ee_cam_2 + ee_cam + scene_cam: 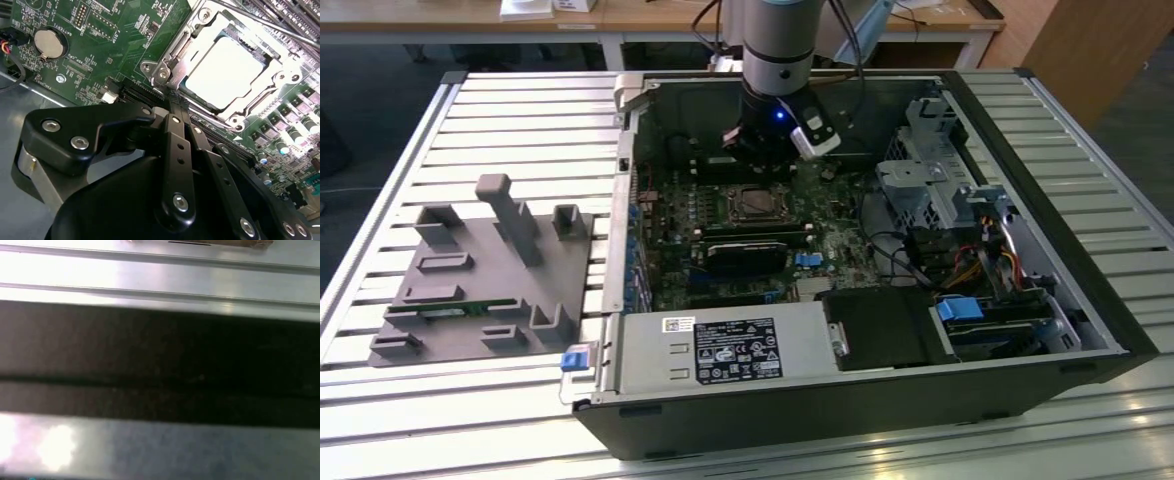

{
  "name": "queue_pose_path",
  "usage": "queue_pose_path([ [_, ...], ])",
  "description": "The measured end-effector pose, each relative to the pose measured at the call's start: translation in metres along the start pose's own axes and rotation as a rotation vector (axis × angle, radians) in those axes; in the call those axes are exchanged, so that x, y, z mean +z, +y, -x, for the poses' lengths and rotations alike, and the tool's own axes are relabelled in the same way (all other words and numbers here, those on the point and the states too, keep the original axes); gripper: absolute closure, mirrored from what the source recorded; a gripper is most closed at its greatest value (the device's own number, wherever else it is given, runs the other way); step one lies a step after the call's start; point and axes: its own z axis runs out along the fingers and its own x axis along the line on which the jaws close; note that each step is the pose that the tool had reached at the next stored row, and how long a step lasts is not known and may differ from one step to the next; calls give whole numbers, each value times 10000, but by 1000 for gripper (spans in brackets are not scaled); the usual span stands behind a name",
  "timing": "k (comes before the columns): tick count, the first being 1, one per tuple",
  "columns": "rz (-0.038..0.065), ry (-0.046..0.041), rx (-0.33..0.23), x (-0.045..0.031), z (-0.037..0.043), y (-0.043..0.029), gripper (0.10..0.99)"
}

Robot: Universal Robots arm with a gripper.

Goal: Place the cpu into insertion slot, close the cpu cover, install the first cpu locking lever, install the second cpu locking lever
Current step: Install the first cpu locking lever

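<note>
In the second wrist view the cpu [227, 72] lies flat in the insertion slot [754, 205], its pale face showing through the window of the cpu cover [172, 62]. The silver cover frame lies down around the chip. A thin metal lever rod [280, 27] runs along the socket's far side. My gripper [174, 102] has its black fingers [172, 150] closed together, with the tips at the socket's near corner, and I see nothing between them. In the exterior view the gripper [761, 165] hangs inside the open computer case, just behind the socket.
The green motherboard [115, 45] carries a coin battery [49, 43] and long black card slots. A silver power supply [720, 350] sits at the case front, a drive cage [934, 180] on the exterior view's right. A grey fixture block [487, 270] stands on the slatted table [520, 110].
</note>
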Motion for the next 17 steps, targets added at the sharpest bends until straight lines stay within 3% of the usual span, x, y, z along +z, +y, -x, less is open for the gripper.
queue_pose_path([
  [6,-68,2,-2,18,4,5,980],
  [12,-70,1,-2,21,8,11,980],
  [17,-69,0,-2,-77,12,21,980],
])
